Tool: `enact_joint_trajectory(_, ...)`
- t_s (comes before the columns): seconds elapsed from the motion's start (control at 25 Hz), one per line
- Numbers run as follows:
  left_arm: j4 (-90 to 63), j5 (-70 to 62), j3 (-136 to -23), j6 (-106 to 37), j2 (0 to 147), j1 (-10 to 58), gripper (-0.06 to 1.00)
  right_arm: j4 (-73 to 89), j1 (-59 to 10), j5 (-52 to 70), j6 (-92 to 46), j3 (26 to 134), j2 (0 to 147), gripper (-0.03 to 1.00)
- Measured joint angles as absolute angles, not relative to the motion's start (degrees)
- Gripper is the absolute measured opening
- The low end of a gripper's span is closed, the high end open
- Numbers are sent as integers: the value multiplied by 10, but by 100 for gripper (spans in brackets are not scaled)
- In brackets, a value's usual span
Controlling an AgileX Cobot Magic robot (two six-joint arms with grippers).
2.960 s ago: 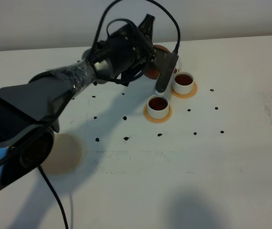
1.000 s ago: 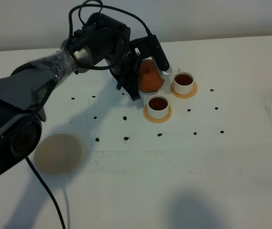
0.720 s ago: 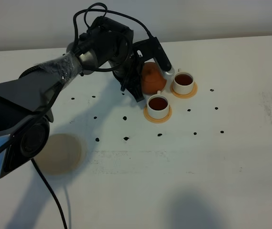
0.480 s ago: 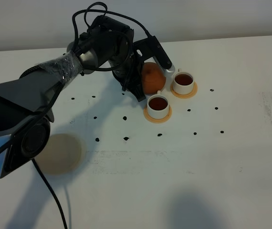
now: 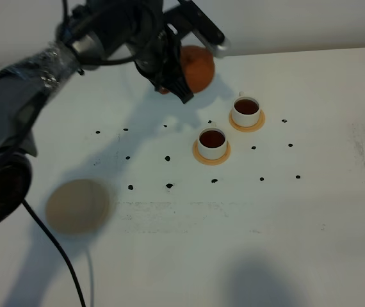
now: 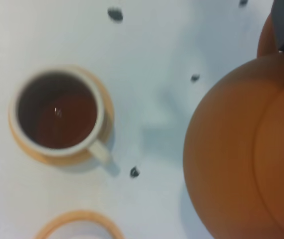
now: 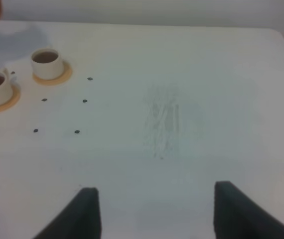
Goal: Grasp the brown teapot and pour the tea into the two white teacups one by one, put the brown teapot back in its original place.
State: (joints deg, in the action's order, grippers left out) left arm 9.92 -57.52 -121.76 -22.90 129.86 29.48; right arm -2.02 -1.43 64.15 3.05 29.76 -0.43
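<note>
Since half a second ago, left tool (image 5: 184, 64) lifted teapot (image 5: 195, 69) up and back from both filled cups (image 5: 212, 140), clamped on its handle side. Clay pot: rigid, breakable, lighter now. Beige coaster (image 5: 78, 205) waits well apart. Right tool (image 7: 152, 211) spread, holding nothing.

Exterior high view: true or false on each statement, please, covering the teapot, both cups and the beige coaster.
1. The brown teapot is held in the left gripper, off the table. True.
2. Both white teacups are empty. False: both hold dark tea.
3. The beige coaster is bare. True.
4. The right gripper holds a cup. False: its jaws are open over bare table.
5. Each cup sits on an orange-tan coaster. True.
</note>
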Motion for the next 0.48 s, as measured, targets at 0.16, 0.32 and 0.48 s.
enact_joint_trajectory(0.16,112,-612,-1201,-204,1275,295,12,-20,-14,641,31,298,-4,48)
enact_joint_trajectory(0.32,111,-589,-1118,-185,1235,287,12,-20,-14,641,31,298,-4,48)
enact_joint_trajectory(0.48,111,-525,-975,-157,1176,270,12,-20,-14,641,31,298,-4,48)
